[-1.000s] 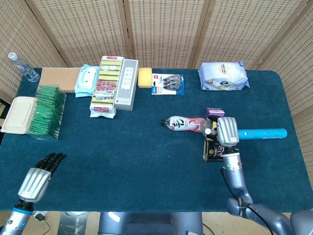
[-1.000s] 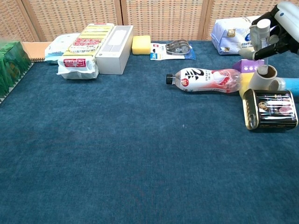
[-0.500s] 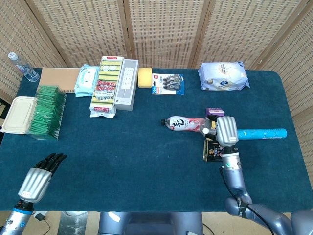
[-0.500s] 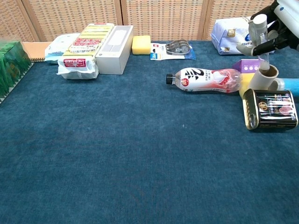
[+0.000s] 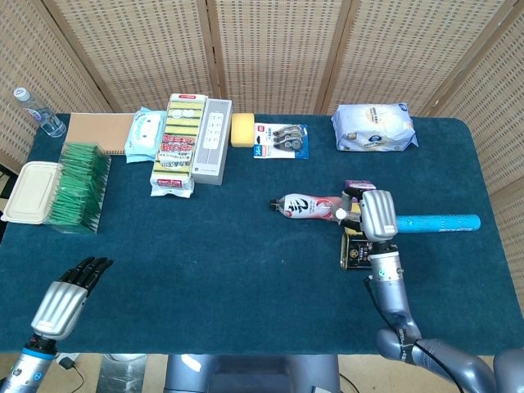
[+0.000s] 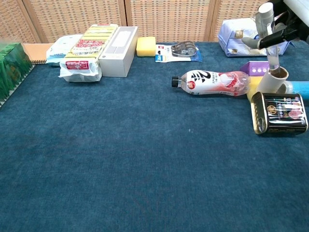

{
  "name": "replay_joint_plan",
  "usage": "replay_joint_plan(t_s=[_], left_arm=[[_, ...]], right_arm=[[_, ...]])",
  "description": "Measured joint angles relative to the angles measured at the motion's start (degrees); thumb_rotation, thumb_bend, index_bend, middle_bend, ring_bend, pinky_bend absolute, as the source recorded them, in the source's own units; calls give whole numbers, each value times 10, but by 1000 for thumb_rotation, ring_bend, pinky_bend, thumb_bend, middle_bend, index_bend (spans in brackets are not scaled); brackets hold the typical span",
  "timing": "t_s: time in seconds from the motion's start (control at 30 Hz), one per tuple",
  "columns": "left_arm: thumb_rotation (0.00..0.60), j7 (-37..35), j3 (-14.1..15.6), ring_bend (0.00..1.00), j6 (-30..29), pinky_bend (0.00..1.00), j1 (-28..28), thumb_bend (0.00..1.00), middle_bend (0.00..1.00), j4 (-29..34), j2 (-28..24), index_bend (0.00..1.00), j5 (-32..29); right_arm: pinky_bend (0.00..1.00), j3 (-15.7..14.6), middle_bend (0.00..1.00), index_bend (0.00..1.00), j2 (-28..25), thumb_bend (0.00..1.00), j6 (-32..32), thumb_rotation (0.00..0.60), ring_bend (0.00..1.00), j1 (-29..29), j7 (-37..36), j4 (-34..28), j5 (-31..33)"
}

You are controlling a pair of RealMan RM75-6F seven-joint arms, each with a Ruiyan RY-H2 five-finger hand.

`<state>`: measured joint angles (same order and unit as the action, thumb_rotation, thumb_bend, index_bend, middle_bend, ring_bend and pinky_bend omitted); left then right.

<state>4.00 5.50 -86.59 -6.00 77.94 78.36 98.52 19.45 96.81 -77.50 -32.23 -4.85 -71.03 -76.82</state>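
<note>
My right hand (image 5: 378,214) hangs above the right part of the table, fingers closed around a clear tube. In the chest view this hand (image 6: 276,21) is at the top right, the clear tube it holds reaching down into a white roll (image 6: 273,79). Under and around it lie a black tin can (image 5: 355,250), a purple box (image 5: 359,187), a blue tube (image 5: 438,222) and a plastic bottle (image 5: 307,207) on its side. The can (image 6: 281,113) and bottle (image 6: 212,82) lie untouched. My left hand (image 5: 65,296) is at the front left table edge, fingers straight, empty.
Along the back stand a wipes pack (image 5: 373,127), a tape pack (image 5: 281,140), a yellow sponge (image 5: 241,129), a white box (image 5: 211,140) and a sponge pack (image 5: 178,143). A green packet (image 5: 78,187), a lidded container (image 5: 31,190) and a small water bottle (image 5: 37,112) sit at the left.
My right hand has risen above the white roll and the can. The left hand and the objects have stayed put.
</note>
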Motion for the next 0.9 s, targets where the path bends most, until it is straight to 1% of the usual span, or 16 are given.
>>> replay_joint_plan(t_s=[0.7,0.9], left_arm=[[600,6,2,148,-1,330,0,211,178,2,0,102,3],[600,6,2,148,-1,330,0,210,178,2,0,103,3]], right_arm=[[952,7,922,788,-28,333,-15,600,1000,3,11,-63,-4],[953,14,923,788,-41,333,-17,600,1000,2,18,-89,-3]])
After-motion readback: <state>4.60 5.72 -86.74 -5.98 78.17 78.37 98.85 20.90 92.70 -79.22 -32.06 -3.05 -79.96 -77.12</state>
